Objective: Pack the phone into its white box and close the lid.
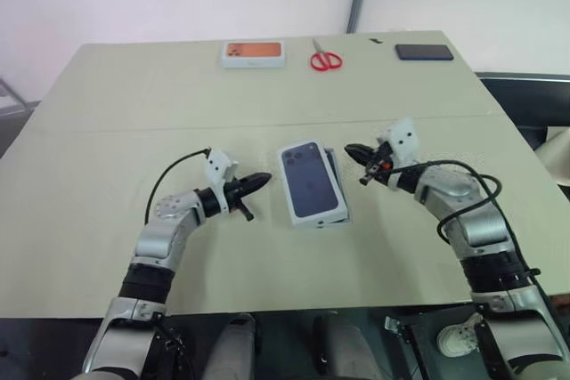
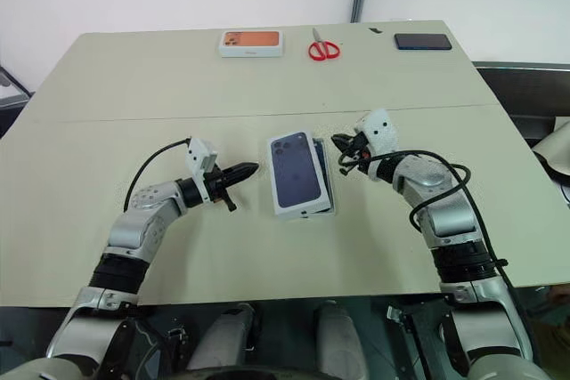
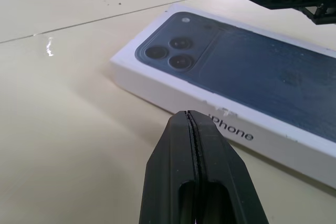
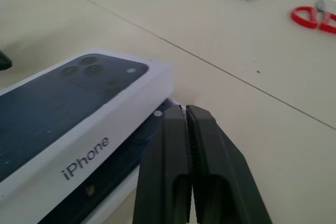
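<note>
Right now the lid (image 1: 311, 181) sits askew over the white box (image 1: 343, 215) near the middle of the bench (image 1: 107, 140), printed phone picture up. In the right wrist view its right-hand side rides high and the phone (image 4: 142, 139) shows dark in the gap beneath, so the box looks not fully shut. The left gripper (image 1: 258, 181) hangs just beside the lid's left edge with its fingers (image 3: 195, 166) pressed together, empty. The right gripper (image 1: 354, 151) is near the lid's far right corner, fingers (image 4: 194, 166) likewise together on nothing.

To finish well, I'd square the lid first: nudge it from both long sides until its walls line up with the tray, then press down evenly, raised side first, so it doesn't jam on the phone.

The lid's side wall reads "iPhone". Along the far edge lie an orange-pictured box (image 1: 253, 53), red scissors (image 1: 326, 60) and a black phone (image 1: 424, 52); no writing readable there.
</note>
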Controlling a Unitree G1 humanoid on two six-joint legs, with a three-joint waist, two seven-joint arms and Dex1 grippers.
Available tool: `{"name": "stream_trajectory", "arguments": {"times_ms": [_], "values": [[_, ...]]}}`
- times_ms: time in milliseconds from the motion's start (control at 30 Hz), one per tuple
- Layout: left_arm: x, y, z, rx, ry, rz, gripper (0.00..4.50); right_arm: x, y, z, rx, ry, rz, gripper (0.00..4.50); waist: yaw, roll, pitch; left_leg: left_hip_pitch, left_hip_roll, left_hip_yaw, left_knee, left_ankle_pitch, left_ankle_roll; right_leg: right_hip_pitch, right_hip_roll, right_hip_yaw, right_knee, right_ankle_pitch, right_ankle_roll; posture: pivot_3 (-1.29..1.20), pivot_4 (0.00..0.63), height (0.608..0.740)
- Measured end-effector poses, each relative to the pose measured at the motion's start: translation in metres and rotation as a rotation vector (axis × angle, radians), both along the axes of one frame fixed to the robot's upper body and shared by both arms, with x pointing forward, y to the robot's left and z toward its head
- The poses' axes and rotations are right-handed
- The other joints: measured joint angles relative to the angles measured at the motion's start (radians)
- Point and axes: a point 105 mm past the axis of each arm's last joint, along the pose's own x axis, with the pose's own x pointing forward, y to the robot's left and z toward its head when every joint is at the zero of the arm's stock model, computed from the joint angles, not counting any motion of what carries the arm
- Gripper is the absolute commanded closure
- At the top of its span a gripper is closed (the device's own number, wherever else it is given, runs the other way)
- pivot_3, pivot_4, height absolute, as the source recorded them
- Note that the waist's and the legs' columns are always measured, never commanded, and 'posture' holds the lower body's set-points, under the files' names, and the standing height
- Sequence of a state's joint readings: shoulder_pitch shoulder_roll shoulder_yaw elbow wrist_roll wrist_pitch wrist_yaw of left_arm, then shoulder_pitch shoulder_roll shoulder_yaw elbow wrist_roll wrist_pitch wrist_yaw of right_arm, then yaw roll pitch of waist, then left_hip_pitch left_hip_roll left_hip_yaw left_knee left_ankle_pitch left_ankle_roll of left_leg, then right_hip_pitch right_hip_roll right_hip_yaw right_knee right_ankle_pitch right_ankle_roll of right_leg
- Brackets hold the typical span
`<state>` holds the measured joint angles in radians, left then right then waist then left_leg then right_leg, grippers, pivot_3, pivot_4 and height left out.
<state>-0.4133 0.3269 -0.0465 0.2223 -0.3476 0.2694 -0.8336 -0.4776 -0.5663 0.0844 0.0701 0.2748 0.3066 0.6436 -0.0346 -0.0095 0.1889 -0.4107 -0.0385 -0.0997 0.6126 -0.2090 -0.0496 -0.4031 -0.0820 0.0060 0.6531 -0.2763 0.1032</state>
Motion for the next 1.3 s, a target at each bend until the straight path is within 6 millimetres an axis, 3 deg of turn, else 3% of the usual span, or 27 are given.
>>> {"name": "stream_trajectory", "arguments": {"times_ms": [300,567,1133,1300], "values": [[0.008,-0.02,-0.002,-0.008,0.123,-0.039,4.5,-0.008,0.005,-0.016,-0.116,0.028,0.127,4.46,0.019,-0.001,0.0,0.0,0.0,0.0,0.0,0.0,0.0,0.0,0.0,0.0,0.0,0.0,0.0,0.0,0.15,0.74],[0.012,-0.03,-0.008,0.021,0.154,-0.062,4.5,-0.007,0.003,-0.02,-0.146,0.033,0.122,4.46,0.022,-0.001,0.0,0.0,-0.001,0.0,0.001,0.0,0.0,0.001,0.0,0.0,0.0,0.0,0.0,0.0,0.15,0.74],[0.017,-0.055,0.001,-0.015,0.157,-0.114,4.5,-0.006,-0.013,-0.014,-0.156,0.022,0.078,4.46,0.022,-0.001,0.001,0.0,-0.001,0.0,0.001,0.0,0.0,0.002,0.0,-0.001,-0.001,0.0,0.0,0.0,0.15,0.74],[0.019,-0.057,0.002,-0.017,0.148,-0.117,4.5,-0.013,-0.018,-0.025,-0.172,0.052,0.077,4.46,0.022,-0.001,0.001,0.0,-0.001,0.0,0.001,0.0,0.0,0.002,0.0,-0.001,-0.001,0.0,0.0,0.0,0.15,0.74]]}}
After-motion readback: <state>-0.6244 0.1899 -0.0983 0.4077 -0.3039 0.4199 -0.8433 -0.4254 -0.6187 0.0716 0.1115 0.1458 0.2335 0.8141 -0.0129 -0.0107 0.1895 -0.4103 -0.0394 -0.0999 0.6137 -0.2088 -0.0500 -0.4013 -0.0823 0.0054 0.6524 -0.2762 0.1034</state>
